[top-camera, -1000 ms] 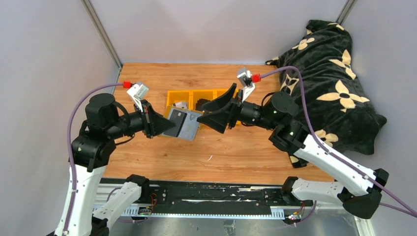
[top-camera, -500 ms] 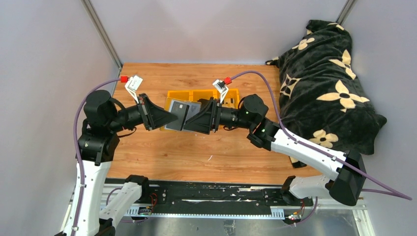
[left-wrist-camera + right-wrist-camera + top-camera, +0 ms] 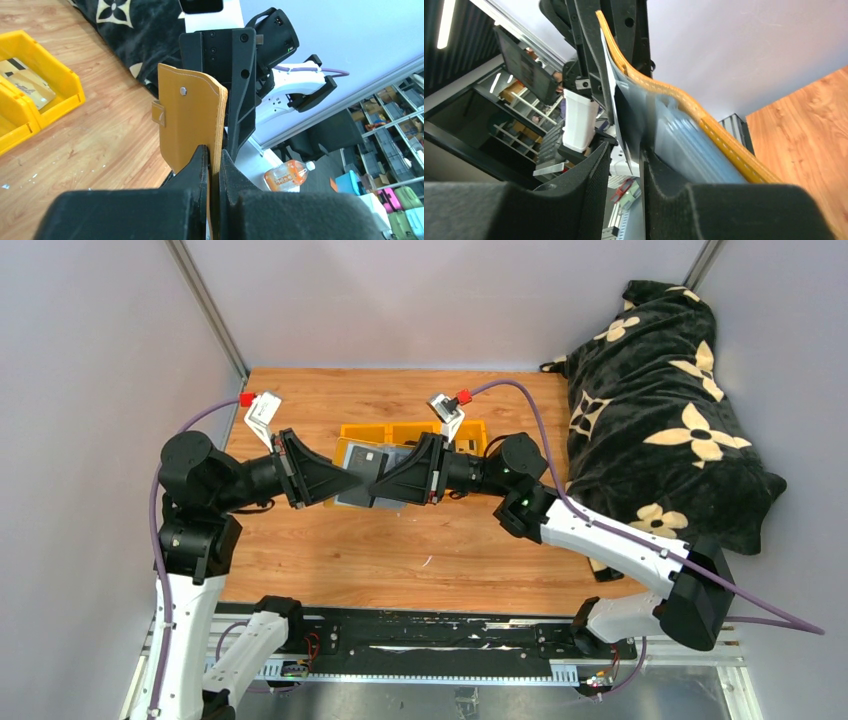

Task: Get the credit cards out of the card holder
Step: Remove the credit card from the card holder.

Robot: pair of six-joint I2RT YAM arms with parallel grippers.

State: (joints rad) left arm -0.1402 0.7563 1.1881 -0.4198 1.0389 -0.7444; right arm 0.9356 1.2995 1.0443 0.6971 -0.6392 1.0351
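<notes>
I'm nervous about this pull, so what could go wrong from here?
The right gripper straddles the card together with grey lining, so pulling may drag the whole wallet. The left gripper pinches only the wallet's edge in mid-air; it could slip out and drop to the table.

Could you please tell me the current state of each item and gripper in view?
card holder: open, held in the air.
left gripper: shut on the card holder's outer flap.
right gripper: fingers astride an inner layer; grip unclear.
yellow bin: holds small tan and dark items.
</notes>
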